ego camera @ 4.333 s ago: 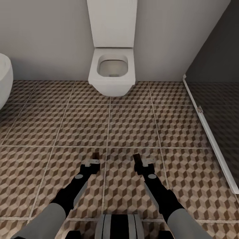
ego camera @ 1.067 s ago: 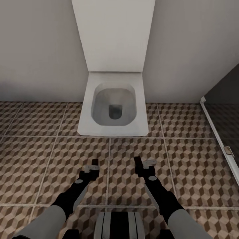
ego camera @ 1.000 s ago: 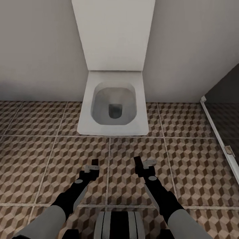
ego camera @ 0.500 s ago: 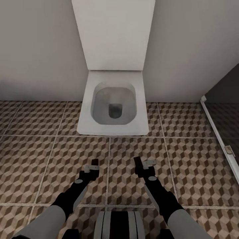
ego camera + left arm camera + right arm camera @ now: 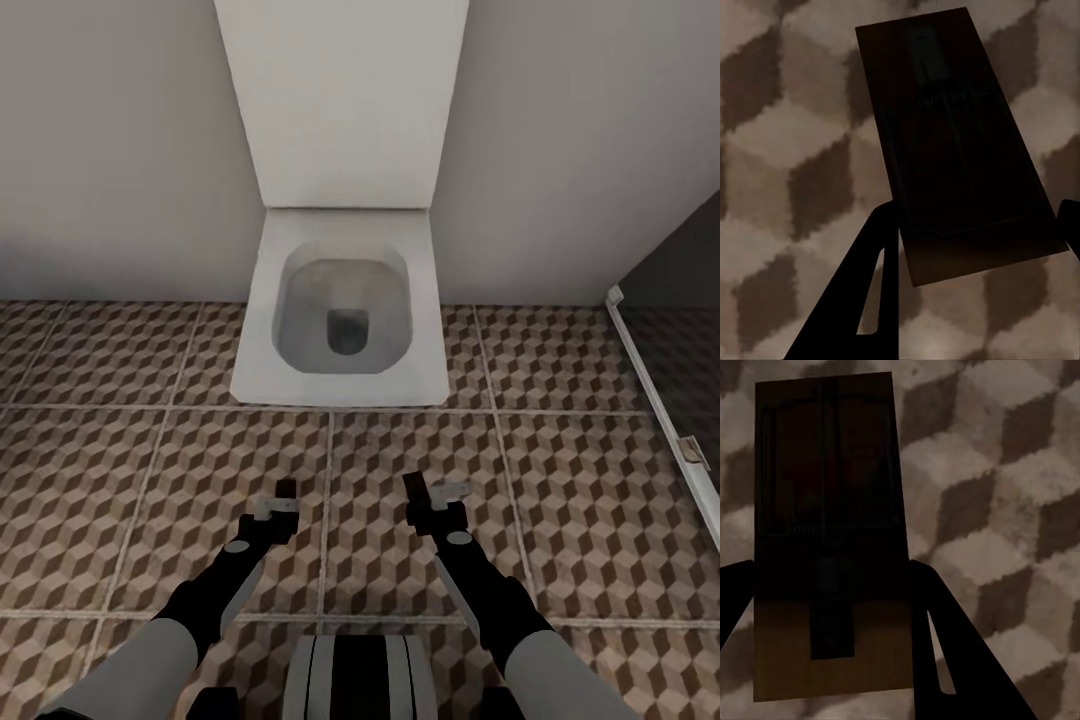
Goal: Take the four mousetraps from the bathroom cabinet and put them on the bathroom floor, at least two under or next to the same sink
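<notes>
two mousetraps [image 5: 952,142] [image 5: 829,532], one toilet [image 5: 343,310], two arms [image 5: 215,600] [image 5: 490,600]

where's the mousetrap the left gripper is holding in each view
Head view: the mousetrap is a small dark sliver at the left gripper's tip, below the toilet.
Left wrist view: mousetrap spans the centre, between the dark fingers.
Right wrist view: another mousetrap.
Shared landmark: cube-patterned bathroom floor.

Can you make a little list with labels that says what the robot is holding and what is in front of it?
left tool: shut on a mousetrap
right tool: shut on a second mousetrap
both arms: held above the bathroom floor
ahead: white toilet, lid up, against the wall
far right: dark glass panel with a white frame
sink and cabinet: not seen here
</notes>
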You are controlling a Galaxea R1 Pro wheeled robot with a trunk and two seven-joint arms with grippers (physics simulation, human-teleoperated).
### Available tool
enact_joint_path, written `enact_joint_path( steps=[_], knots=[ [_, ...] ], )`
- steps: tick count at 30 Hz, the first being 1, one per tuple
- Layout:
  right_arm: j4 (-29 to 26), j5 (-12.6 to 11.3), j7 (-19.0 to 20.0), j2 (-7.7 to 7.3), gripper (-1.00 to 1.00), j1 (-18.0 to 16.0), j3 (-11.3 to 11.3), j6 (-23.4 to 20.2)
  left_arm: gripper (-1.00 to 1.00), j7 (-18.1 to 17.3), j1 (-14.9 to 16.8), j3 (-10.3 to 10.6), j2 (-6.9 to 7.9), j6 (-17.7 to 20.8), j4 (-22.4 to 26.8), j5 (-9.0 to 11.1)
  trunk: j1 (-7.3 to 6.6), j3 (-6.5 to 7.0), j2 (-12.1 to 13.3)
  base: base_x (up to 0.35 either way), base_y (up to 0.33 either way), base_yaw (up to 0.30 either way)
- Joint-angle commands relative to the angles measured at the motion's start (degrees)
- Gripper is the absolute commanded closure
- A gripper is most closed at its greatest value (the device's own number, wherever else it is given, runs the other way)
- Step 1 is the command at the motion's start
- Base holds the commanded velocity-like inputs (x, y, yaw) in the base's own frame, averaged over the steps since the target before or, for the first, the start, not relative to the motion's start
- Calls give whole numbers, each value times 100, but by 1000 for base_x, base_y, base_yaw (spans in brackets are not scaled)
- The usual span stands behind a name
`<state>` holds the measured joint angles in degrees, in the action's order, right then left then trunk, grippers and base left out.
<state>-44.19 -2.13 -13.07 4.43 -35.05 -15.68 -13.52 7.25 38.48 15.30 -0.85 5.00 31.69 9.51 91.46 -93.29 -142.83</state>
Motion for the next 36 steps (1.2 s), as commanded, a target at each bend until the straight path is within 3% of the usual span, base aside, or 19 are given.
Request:
enact_joint_path(
  steps=[1,4,8,14,18,23,36],
  knots=[
    [-8,-42,-37,-4,100,-2,-23,-28,100,50,1,43,6,28,12,50,21,-25,-41,0,0,0],
    [-5,-42,-37,1,100,-2,-25,-28,100,53,1,43,6,28,12,48,29,-103,-45,0,0,0],
    [42,-40,-37,6,100,-2,-28,-10,100,53,1,44,6,28,13,45,29,-109,-45,0,0,0],
    [445,-31,-37,30,100,-2,-66,586,100,54,1,47,6,28,22,42,29,-111,-45,0,0,0],
    [846,-14,-33,200,100,-4,-151,871,100,50,1,51,-3,28,41,42,29,-111,-45,0,0,0],
    [944,0,-31,305,100,-10,-177,937,100,49,1,52,-14,28,40,47,29,-111,-45,0,0,0],
    [956,2,23,330,100,-11,-181,952,100,44,-9,56,-20,13,42,51,29,-111,-45,0,0,0]
  ],
)
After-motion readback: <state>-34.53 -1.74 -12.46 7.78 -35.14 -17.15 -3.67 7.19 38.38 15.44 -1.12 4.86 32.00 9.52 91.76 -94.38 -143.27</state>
